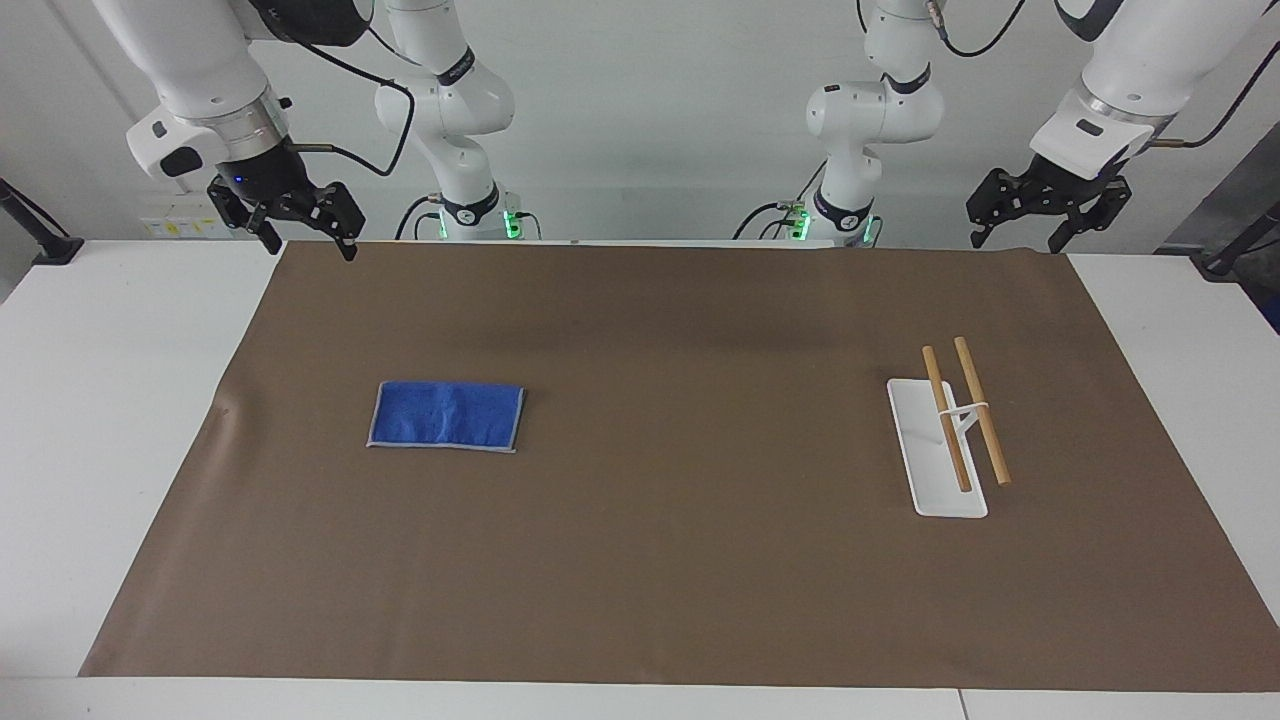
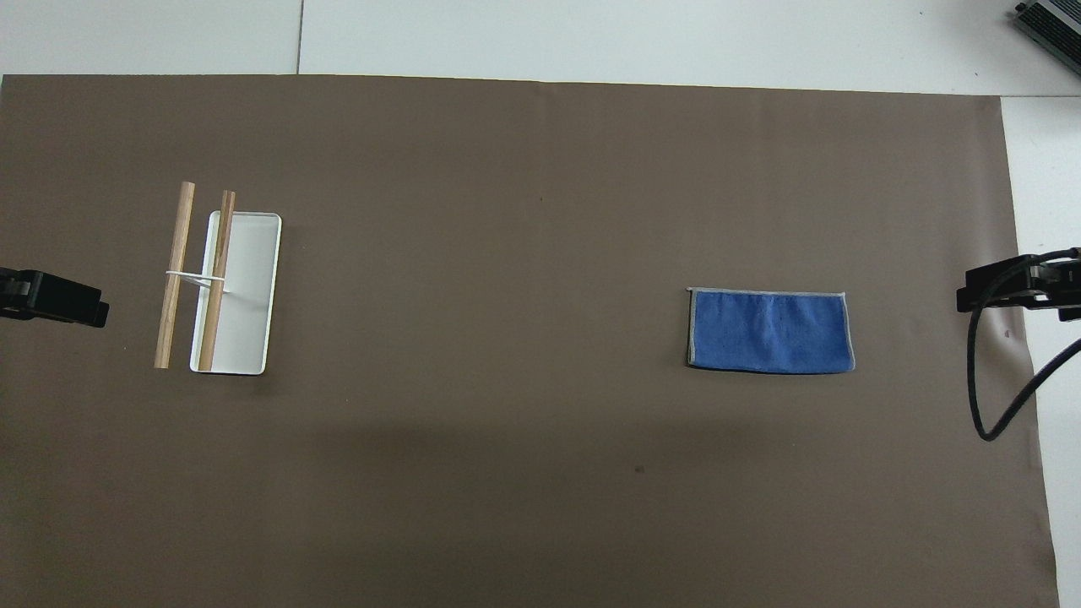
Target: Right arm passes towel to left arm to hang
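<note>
The towel (image 1: 446, 416) is a bright-blue cloth with a thin grey edge. It lies flat and folded on the brown mat, toward the right arm's end; it also shows in the overhead view (image 2: 769, 330). My right gripper (image 1: 308, 238) hangs open and empty in the air over the mat's edge beside its own base, well apart from the towel; its tip shows in the overhead view (image 2: 1009, 285). My left gripper (image 1: 1040, 222) waits open and empty, raised over the mat's edge at the left arm's end (image 2: 52, 300).
A rack (image 1: 960, 418) with two wooden bars on a white base stands on the mat toward the left arm's end (image 2: 203, 277). The brown mat (image 1: 640, 560) covers most of the white table. A black cable (image 2: 984, 397) hangs by the right gripper.
</note>
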`<state>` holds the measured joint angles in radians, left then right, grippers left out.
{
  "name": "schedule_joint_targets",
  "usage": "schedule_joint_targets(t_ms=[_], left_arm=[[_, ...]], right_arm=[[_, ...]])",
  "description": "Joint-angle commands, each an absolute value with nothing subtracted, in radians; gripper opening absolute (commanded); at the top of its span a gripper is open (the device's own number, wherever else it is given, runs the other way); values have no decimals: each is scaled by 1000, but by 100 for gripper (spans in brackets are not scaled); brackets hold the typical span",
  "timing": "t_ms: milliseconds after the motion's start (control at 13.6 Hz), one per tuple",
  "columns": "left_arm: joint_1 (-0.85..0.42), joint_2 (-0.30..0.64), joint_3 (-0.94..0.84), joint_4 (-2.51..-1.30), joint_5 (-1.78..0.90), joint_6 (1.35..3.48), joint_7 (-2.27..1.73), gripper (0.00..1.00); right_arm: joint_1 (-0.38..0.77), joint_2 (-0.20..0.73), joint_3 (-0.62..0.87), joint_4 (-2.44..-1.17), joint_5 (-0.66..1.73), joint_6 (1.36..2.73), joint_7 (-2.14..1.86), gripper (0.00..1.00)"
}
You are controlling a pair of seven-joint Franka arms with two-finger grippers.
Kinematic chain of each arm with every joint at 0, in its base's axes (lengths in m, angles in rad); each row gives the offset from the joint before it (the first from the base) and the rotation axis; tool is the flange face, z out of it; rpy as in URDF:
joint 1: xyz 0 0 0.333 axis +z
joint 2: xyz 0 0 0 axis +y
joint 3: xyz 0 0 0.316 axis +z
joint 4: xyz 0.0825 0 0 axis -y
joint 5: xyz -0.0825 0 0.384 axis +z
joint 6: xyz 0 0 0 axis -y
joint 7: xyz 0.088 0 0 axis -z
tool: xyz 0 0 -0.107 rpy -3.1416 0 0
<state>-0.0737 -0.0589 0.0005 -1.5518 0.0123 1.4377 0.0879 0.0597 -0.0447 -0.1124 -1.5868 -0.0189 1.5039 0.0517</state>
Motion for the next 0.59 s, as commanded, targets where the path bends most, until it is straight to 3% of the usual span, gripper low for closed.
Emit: schedule_joint_targets(t_ms=[0,517], left_arm=[[-71,-80,-2,-1577,21,1436,92,100],[-71,-80,-2,-1577,23,1436,92,100]], right_arm=[[57,-71,-107,-1620,-34,1520,54,100],[51,-87,-109,-1612,-17,1525,57,100]])
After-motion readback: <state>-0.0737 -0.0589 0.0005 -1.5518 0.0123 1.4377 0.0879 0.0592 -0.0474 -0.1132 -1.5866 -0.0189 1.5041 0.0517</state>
